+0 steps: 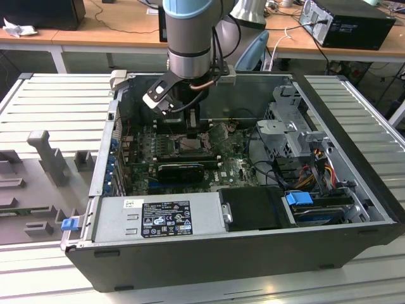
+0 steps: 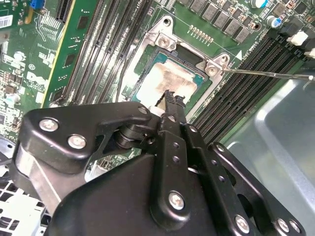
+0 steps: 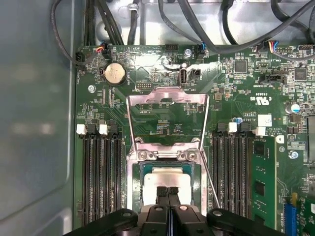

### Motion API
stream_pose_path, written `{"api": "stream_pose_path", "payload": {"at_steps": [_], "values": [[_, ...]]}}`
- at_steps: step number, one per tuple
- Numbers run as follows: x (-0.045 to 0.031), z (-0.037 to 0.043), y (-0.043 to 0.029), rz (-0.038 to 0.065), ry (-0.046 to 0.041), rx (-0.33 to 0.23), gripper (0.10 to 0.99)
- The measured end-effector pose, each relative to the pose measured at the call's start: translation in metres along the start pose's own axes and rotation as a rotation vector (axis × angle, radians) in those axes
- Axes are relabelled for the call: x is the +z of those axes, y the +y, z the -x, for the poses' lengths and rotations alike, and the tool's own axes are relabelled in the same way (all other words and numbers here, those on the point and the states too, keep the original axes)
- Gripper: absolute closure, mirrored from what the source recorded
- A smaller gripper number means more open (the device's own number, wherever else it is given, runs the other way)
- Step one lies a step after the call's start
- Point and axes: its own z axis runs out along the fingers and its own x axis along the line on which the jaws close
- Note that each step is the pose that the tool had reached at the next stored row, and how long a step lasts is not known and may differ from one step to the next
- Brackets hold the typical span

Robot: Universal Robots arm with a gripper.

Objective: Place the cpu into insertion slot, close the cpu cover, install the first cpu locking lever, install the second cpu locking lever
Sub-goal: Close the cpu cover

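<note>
Black hand (image 3: 168,191), fingers (image 3: 162,195) together, over flat silver cpu (image 3: 153,178) in insertion slot (image 2: 189,53).

**A:** What's carrying the setup?
**B:** A grey metal bench (image 1: 57,95) with a ribbed, slatted top. The open tower case (image 1: 190,253) lies flat on it around the middle, open side up.
**A:** Anything else on the bench?
**B:** Grey fixture blocks (image 1: 45,152) stand on the slats at the exterior view's left, beside the case but not touching it. Lower grey pieces (image 1: 38,228) sit nearer the camera on that same side.
**A:** And behind?
**B:** Wooden desks (image 1: 114,28) run along the back. A black PC (image 1: 348,22) sits on the one at the exterior view's right. The left one has a black box (image 1: 44,11), a crumpled white scrap (image 1: 18,28) just beside it, and dark cables (image 1: 120,9) looped on top.
</note>
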Motion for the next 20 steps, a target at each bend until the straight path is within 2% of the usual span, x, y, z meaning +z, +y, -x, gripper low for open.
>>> {"api": "stream_pose_path", "payload": {"at_steps": [3, 4, 7, 12, 17, 20], "values": [[-0.0033, -0.0001, 0.0003, 0.0, -0.002, 0.0, 0.98], [-0.0032, 0.0003, 0.003, -0.004, -0.0016, 0.0, 0.98], [-0.0031, 0.0028, 0.0058, -0.004, 0.0019, 0.0, 0.98], [-0.0037, 0.0034, 0.0061, -0.004, 0.0033, 0.0, 0.98], [-0.0107, 0.0031, 0.0066, -0.004, 0.0036, 0.0, 0.98], [-0.0107, 0.0031, 0.0089, -0.004, 0.0036, 0.0, 0.98]]}}
